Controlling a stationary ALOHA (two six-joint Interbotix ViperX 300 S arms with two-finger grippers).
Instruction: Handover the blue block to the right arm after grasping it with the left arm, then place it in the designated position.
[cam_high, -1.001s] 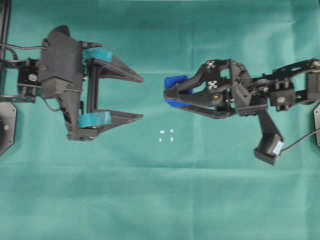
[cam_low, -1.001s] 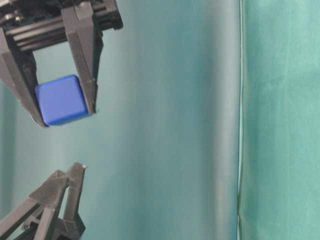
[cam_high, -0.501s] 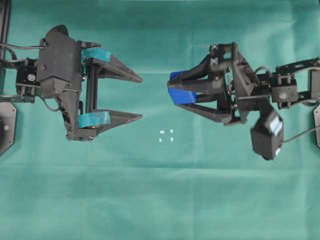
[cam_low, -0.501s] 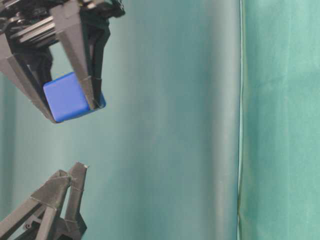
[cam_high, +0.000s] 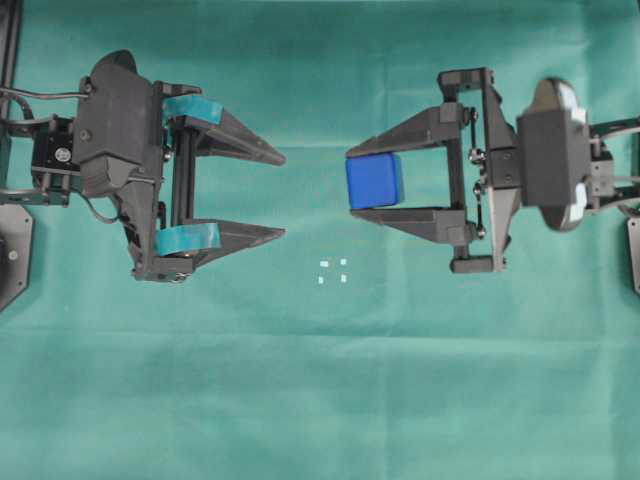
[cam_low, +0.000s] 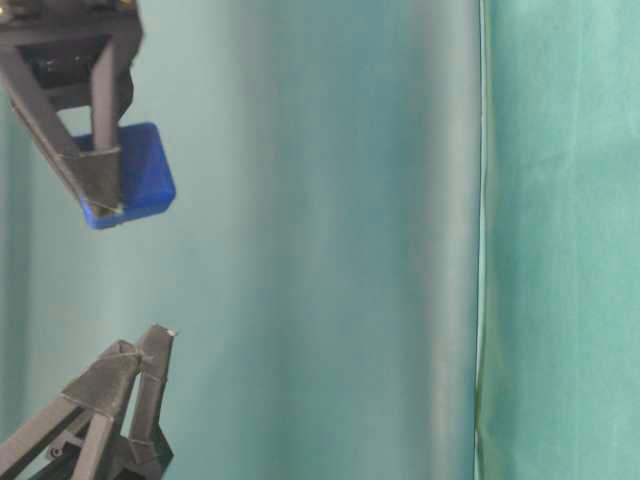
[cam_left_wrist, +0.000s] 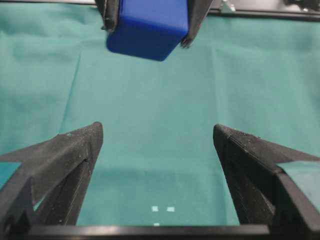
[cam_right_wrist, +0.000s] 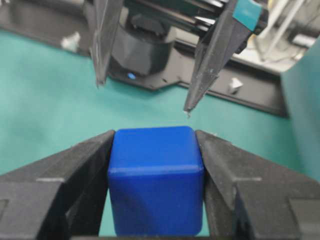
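The blue block (cam_high: 374, 181) is clamped between the plain black fingers of my right gripper (cam_high: 352, 183), held above the green cloth; it also shows in the right wrist view (cam_right_wrist: 156, 182), the table-level view (cam_low: 142, 176) and at the top of the left wrist view (cam_left_wrist: 148, 27). My left gripper (cam_high: 283, 195), with teal tape bands, stands wide open and empty to the left of the block, apart from it; its fingertips (cam_left_wrist: 95, 131) frame bare cloth. The designated position (cam_high: 333, 271), four tiny white marks, lies on the cloth below and between the two grippers.
Green cloth (cam_high: 320, 400) covers the whole table. The left arm's base and a black rail (cam_high: 10, 60) sit at the left edge; the right arm's body (cam_high: 560, 155) fills the right edge. A cloth backdrop with a vertical seam (cam_low: 480, 240) hangs behind.
My right gripper has rolled its wrist with the blue block in it, so its fingers now lie flat side by side and the block's face points up. The left gripper has stayed open and still.
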